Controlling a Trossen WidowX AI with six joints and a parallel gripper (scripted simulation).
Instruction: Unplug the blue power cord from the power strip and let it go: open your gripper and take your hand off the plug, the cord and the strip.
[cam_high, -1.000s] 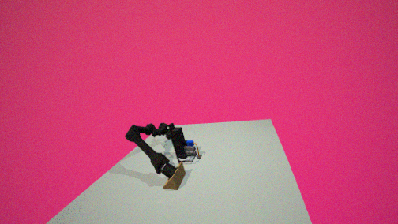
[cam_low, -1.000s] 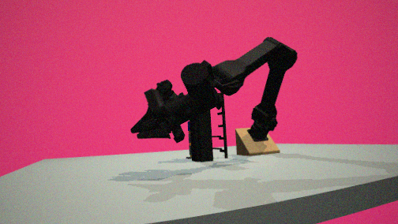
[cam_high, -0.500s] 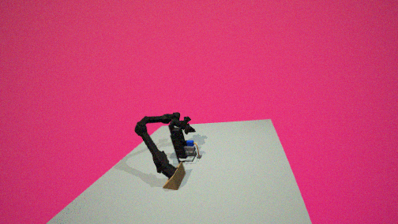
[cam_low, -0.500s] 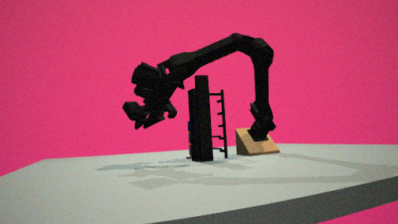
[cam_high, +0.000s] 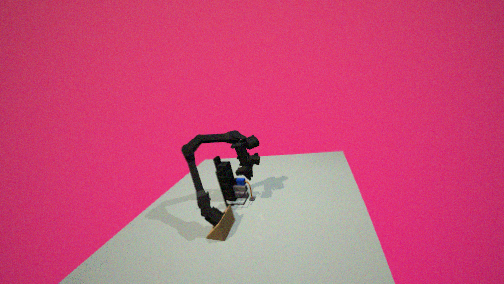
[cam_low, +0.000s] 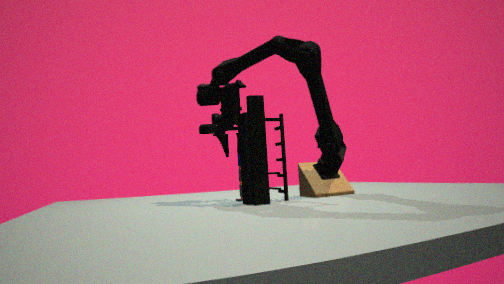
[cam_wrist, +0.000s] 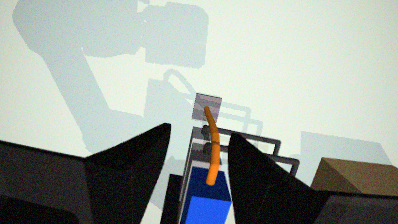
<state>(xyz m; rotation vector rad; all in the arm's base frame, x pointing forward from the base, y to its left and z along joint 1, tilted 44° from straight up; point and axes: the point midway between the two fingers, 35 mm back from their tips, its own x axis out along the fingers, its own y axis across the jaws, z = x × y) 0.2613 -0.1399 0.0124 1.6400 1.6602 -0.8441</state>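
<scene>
The gripper (cam_wrist: 199, 150) hangs over the upright power strip (cam_low: 255, 150), fingers pointing down and partly closed, with a gap left between them and nothing held. In the wrist view the two dark fingers flank the blue plug (cam_wrist: 207, 197), which sits below and between the fingertips, apart from both; the gap looks a little wider than the plug, so the hand appears pre-set for the grasp rather than closed on anything. An orange cord (cam_wrist: 213, 150) runs from the top of the blue plug away from the hand, toward a small grey block (cam_wrist: 206, 106) lying on the table (cam_wrist: 310, 65) beyond the fingertips. The plug seems still seated against the strip, though the socket face itself is too small to make out. In the top view the blue plug (cam_high: 240, 180) shows just under the hand, beside the dark strip, and the thin wire rack (cam_low: 281, 155) stands on the same side of the strip as the gripper. A tan wedge (cam_wrist: 350, 175) under the arm's base sits off to one side of the fingers. As for progress, only the approach looks done: the hand is lined up above the plug. Left to do are lowering onto the plug, closing on it, pulling it free of the strip, then opening and drawing the hand away from plug, cord and strip.
</scene>
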